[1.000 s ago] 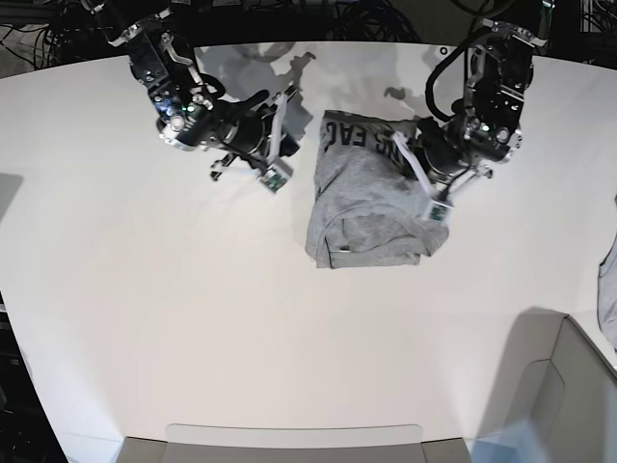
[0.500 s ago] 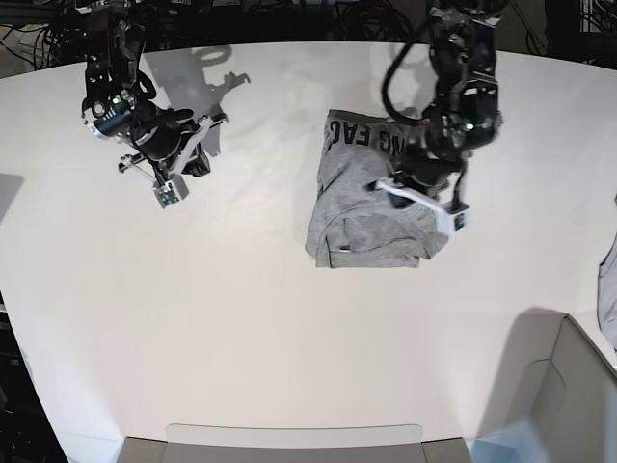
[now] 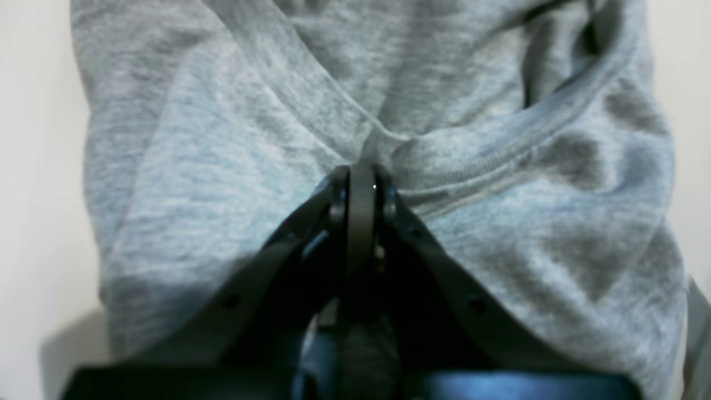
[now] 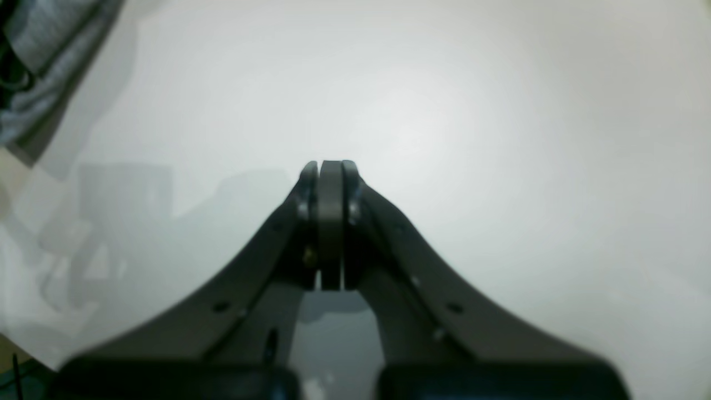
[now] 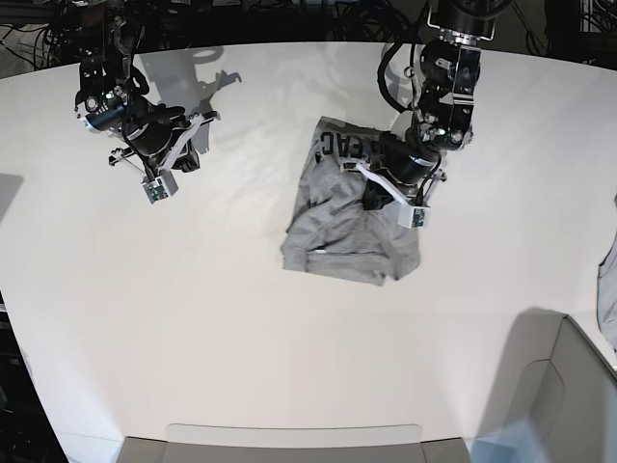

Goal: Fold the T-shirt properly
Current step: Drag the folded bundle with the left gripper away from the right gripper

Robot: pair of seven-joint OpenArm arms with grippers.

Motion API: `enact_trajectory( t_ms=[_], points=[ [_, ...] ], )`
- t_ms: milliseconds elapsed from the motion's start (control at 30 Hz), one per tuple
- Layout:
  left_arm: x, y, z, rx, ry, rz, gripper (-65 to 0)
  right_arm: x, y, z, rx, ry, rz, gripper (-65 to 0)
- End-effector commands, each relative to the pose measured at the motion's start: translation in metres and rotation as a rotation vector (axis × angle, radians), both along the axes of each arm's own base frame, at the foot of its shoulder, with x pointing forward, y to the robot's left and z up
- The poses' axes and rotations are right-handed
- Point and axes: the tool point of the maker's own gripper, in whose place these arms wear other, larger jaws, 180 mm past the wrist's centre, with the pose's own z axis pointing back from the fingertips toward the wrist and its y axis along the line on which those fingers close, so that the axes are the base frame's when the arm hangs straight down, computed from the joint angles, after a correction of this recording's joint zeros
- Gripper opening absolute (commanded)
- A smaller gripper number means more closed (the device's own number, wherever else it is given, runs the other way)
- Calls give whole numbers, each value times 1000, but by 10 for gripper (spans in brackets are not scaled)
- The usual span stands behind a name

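Note:
A small grey garment with dark letters (image 5: 342,217) lies crumpled at the middle of the white table (image 5: 241,318). My left gripper (image 5: 373,196) is shut and pressing on it; in the left wrist view the cloth (image 3: 222,139) puckers toward the closed tips of the left gripper (image 3: 361,180). My right gripper (image 5: 196,147) hovers over bare table at the far left, shut and empty, as the right wrist view of that gripper (image 4: 330,172) confirms. A strip of plain grey fabric (image 5: 607,289) hangs at the base view's right edge; it may be the T-shirt, mostly out of view.
A grey bin (image 5: 294,444) sits at the table's front edge and another (image 5: 569,395) at the front right corner. Dark cables (image 5: 289,14) run along the back edge. A corner of grey cloth (image 4: 33,44) shows at the right wrist view's top left.
My right arm swung left, away from the lettered garment. My left gripper came down onto the garment, which has slid left and toward the front, turning slightly.

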Motion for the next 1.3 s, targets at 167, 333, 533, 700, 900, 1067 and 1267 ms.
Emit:
enact_trajectory(
  t_ms=[167,333,533,700,900,1067,1267],
  points=[
    [-7,78,-50,150,160,63,-650,8,1,12,8,-49,8,-650],
    [11,167,-44,254,160,185,-650,8,1,11,8,-47,8,-650],
    [22,239,-23,316,133,315,-650,8,1,11,8,-47,8,-650],
    [18,290,-24,279,163,494,-650,7,1,11,8,-46,8,-650],
    [-2,336,-25,211,180,719,-650,7,1,11,8,-44,6,-650],
    [-16,375,-16,136,177,1015,-650,7,1,10,6,-43,6,-650],
    [-14,379,-12,137,165,1026,-650,6,1,10,6,-41,6,-650]
  ],
)
